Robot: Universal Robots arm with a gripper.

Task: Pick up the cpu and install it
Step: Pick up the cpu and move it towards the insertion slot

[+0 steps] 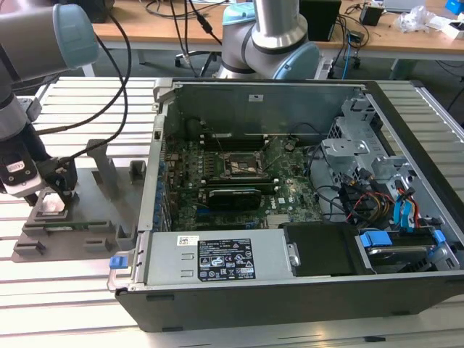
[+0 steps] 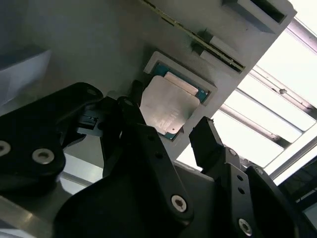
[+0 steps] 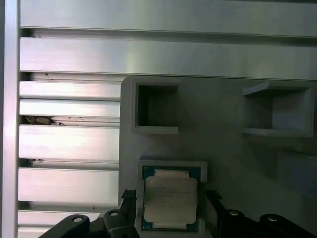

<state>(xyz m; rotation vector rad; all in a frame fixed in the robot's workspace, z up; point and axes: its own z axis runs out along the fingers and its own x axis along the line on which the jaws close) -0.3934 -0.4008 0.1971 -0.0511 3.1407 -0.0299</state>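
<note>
1. Hangs low over the exterior view's left end of the tray as a black two-finger gripper [image 1: 52, 197] [image 2: 168, 119] [image 3: 171, 198], spread apart and clamped on nothing.
2. Straddles the cpu [image 2: 166, 106] [image 3: 171, 198] [image 1: 52, 206], a small thin square chip with a silvery metal top and a green board edge, with one of the fingers [image 2: 132, 101] to each side of it.
3. Leaves a clear gap at one finger in the second wrist view; at the other, cannot tell whether touching or just beside.
4. Finds the cpu lying flat in a shallow square walled pocket, close to one edge of the grey plastic tray with upright posts and box-shaped pockets [image 1: 94, 217] [image 2: 74, 39] [image 3: 233, 153].
5. Places that tray near the exterior view's left edge of the slatted aluminium worktop [image 1: 65, 297] [image 3: 69, 144].
6. Sets the open black computer case [image 1: 290, 304] toward the exterior view's right, just beside the tray, with the green motherboard [image 1: 217, 192] and its black square socket frame [image 1: 241, 165] well apart from the cpu.
7. Cuts off the gripper's body at the frame edge in both wrist views; covers only part of the cpu in the exterior view, leaving a pale patch.
8. Shows faint print on the cpu's lid and dark print on the white label [image 1: 225, 259] at the case's near side, neither readable.
</note>
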